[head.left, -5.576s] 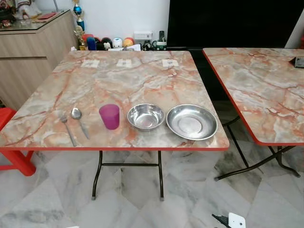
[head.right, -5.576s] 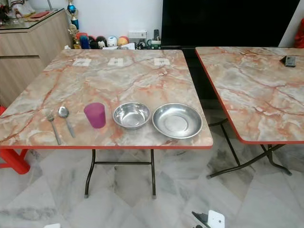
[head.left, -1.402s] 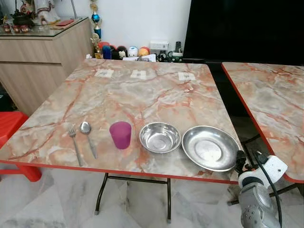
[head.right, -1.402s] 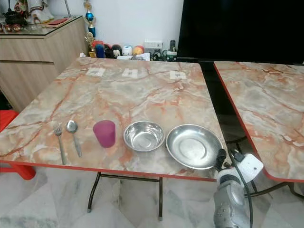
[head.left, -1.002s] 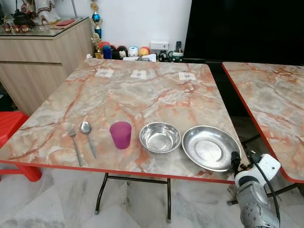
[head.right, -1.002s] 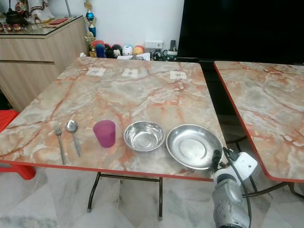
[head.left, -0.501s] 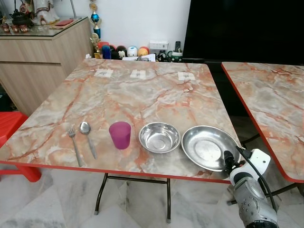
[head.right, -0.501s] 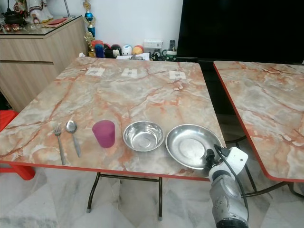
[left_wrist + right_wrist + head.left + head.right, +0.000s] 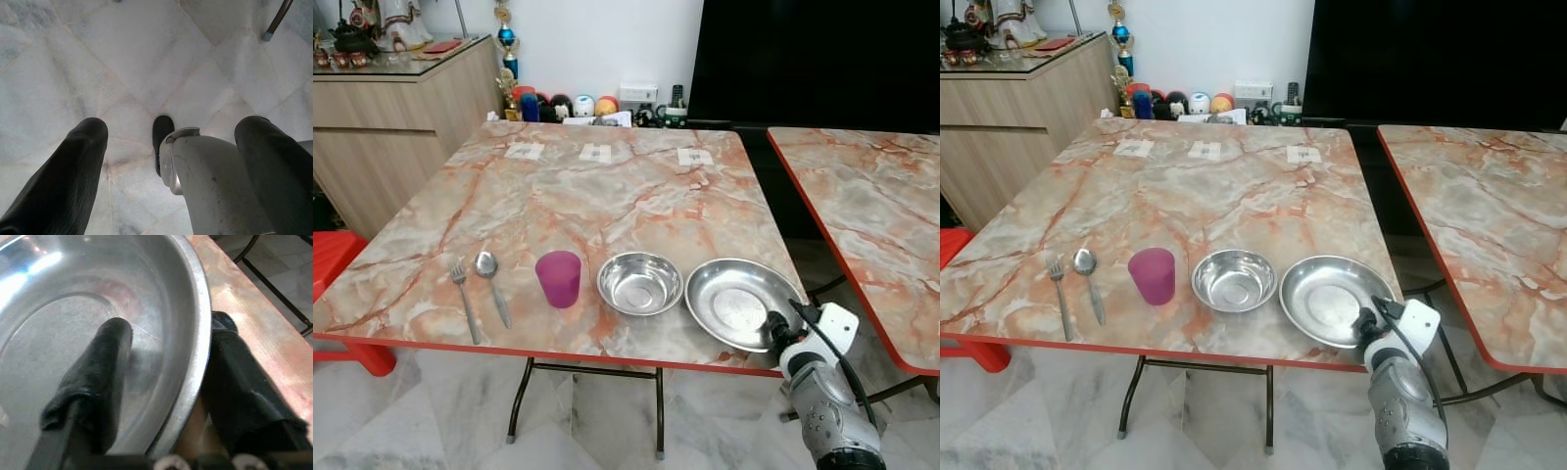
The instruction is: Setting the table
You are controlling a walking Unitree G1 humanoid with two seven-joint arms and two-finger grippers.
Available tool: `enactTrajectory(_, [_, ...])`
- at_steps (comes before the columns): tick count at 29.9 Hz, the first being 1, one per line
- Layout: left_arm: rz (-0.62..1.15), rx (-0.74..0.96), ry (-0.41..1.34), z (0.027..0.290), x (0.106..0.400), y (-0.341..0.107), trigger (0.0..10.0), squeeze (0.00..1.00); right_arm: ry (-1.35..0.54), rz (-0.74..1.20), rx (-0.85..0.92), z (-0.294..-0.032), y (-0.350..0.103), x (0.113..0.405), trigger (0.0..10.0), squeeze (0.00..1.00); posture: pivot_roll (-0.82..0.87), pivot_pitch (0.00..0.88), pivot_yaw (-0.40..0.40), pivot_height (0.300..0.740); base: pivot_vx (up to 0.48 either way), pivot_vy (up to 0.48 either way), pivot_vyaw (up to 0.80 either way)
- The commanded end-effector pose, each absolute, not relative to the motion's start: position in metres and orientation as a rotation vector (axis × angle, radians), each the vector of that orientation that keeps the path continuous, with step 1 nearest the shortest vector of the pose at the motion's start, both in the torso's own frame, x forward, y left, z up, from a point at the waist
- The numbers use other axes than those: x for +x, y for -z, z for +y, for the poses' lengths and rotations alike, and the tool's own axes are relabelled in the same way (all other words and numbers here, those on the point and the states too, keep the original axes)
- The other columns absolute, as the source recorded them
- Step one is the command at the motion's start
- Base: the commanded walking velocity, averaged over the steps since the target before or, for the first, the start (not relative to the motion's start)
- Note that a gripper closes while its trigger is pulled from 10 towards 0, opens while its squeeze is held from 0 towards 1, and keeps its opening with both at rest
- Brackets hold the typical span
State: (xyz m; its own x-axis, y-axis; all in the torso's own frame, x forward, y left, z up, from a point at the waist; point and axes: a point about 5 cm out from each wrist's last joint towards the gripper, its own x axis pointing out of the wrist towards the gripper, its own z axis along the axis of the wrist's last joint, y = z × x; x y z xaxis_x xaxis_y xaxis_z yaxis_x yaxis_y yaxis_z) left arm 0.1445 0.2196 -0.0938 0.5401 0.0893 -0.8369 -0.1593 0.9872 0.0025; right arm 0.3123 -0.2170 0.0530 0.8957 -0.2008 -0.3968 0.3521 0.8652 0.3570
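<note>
Bare tabletop (image 9: 607, 196) beyond the dishes

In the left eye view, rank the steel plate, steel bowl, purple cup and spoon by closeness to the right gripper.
1. Steel plate: its near-right rim sits between the right gripper's fingers.
2. Steel bowl: just left of the plate.
3. Purple cup: left of the bowl.
4. Spoon: farther left, beside the fork.
</note>
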Motion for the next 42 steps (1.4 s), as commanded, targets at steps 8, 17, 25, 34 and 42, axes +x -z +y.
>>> enactTrajectory(8, [1.009, -0.076, -0.139, 0.22, 0.141, 0.095, 10.0, 0.0, 0.373, 0.352, 0.47, -0.221, -0.05, 0.311, 0.0, 0.0, -0.01, 0.0, -0.019, 0.74, 0.0, 0.0, 0.0])
enactTrajectory(17, [1.011, -0.068, -0.135, 0.22, 0.141, 0.095, 10.0, 0.0, 0.408, 0.364, 0.487, -0.221, -0.046, 0.308, 0.0, 0.0, -0.01, 0.0, -0.017, 0.74, 0.0, 0.0, 0.0])
enactTrajectory(25, [1.012, -0.064, -0.133, 0.22, 0.141, 0.095, 10.0, 0.0, 0.434, 0.343, 0.505, -0.22, -0.048, 0.309, 0.0, 0.0, 0.0, 0.0, -0.017, 0.74, 0.0, 0.0, 0.0])
enactTrajectory(34, [1.012, -0.049, -0.129, 0.22, 0.141, 0.095, 10.0, 0.0, 0.542, 0.09, 0.699, -0.233, -0.068, 0.307, 0.0, 0.0, -0.01, 0.0, -0.018, 0.74, 0.0, 0.0, 0.0])
enactTrajectory(42, [1.009, -0.027, -0.132, 0.222, 0.14, 0.095, 10.0, 0.0, 0.465, -0.075, 0.816, -0.225, -0.087, 0.309, 10.0, 0.0, -0.01, 0.0, -0.019, 0.74, 0.0, 0.0, 0.0])
